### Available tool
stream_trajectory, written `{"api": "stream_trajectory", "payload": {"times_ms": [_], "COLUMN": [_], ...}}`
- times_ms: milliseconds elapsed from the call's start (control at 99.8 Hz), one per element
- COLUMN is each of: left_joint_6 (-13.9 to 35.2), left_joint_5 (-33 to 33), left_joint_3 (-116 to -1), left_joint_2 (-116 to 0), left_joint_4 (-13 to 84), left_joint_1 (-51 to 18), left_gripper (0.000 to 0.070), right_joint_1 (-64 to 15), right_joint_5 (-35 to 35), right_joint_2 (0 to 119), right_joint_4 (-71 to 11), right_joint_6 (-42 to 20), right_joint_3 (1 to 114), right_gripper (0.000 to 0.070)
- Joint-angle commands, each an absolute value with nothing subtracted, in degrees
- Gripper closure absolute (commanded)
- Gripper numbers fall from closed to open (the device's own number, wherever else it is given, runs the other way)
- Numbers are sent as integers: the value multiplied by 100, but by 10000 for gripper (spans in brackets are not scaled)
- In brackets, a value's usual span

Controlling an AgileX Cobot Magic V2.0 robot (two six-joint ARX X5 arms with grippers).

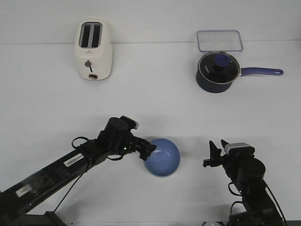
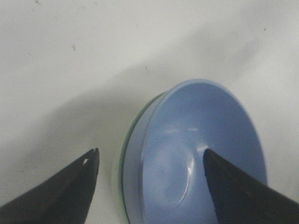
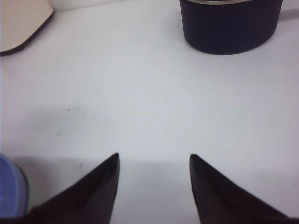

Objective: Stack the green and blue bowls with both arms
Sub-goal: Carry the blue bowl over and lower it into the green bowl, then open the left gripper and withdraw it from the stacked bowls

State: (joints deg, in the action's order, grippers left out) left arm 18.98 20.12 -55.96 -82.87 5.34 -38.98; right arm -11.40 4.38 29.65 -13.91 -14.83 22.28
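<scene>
The periwinkle blue bowl (image 1: 162, 157) sits nested inside the pale mint green bowl on the table's near middle. In the left wrist view only a thin rim of the green bowl (image 2: 117, 179) shows beside the blue bowl (image 2: 205, 154). In the front view the green bowl is hidden under the blue one. My left gripper (image 1: 148, 148) is open at the bowls' left edge. In its wrist view (image 2: 150, 151) one finger is outside the rims and the other is over the blue bowl's inside. My right gripper (image 1: 217, 149) is open and empty, to the right of the bowls and apart from them (image 3: 154, 156).
A cream toaster (image 1: 94, 49) stands at the back left. A dark navy saucepan (image 1: 217, 70) with a glass lid stands at the back right, its handle pointing right. A clear container (image 1: 219, 41) lies behind it. The blue bowl's edge (image 3: 9, 186) shows in the right wrist view.
</scene>
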Motion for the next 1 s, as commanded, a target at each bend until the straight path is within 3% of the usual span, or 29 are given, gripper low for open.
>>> {"api": "stream_trajectory", "payload": {"times_ms": [0, 70, 110, 150, 210, 240, 361, 451, 691, 992], "left_joint_6": [1841, 1754, 1586, 1400, 1041, 847, 283, 176, 311, 523], "left_joint_5": [1999, 1706, 1452, 1094, 395, 21, -864, -875, -882, -880], "left_joint_3": [-5699, -5699, -5699, -5697, -5695, -5693, -5592, -5059, -2561, -2180], "left_joint_2": [-7983, -7599, -7347, -7094, -6696, -6504, -5771, -5011, -2534, -1656], "left_joint_4": [484, 519, 589, 652, 808, 895, 1199, 950, -1046, -755], "left_joint_1": [-3789, -3592, -3461, -3326, -3127, -3028, -2565, -2119, -1225, -1035], "left_gripper": [279, 289, 337, 451, 700, 675, 688, 688, 688, 685], "right_joint_1": [-1155, -1155, -1155, -1155, -1153, -1153, -1151, -1149, -1151, -1151], "right_joint_5": [412, 399, 377, 311, 239, 191, -56, -174, -362, -604], "right_joint_2": [2967, 2967, 2965, 2965, 2952, 2917, 2613, 2110, 908, 899], "right_joint_4": [-1317, -1286, -1267, -1247, -1236, -1234, -1238, -1216, -1050, -1007], "right_joint_6": [-1518, -1516, -1516, -1516, -1516, -1516, -1507, -1485, -1074, -1066], "right_joint_3": [2237, 2237, 2237, 2237, 2237, 2237, 2237, 2200, 1938, 1938], "right_gripper": [400, 401, 421, 471, 604, 700, 700, 700, 700, 700]}}
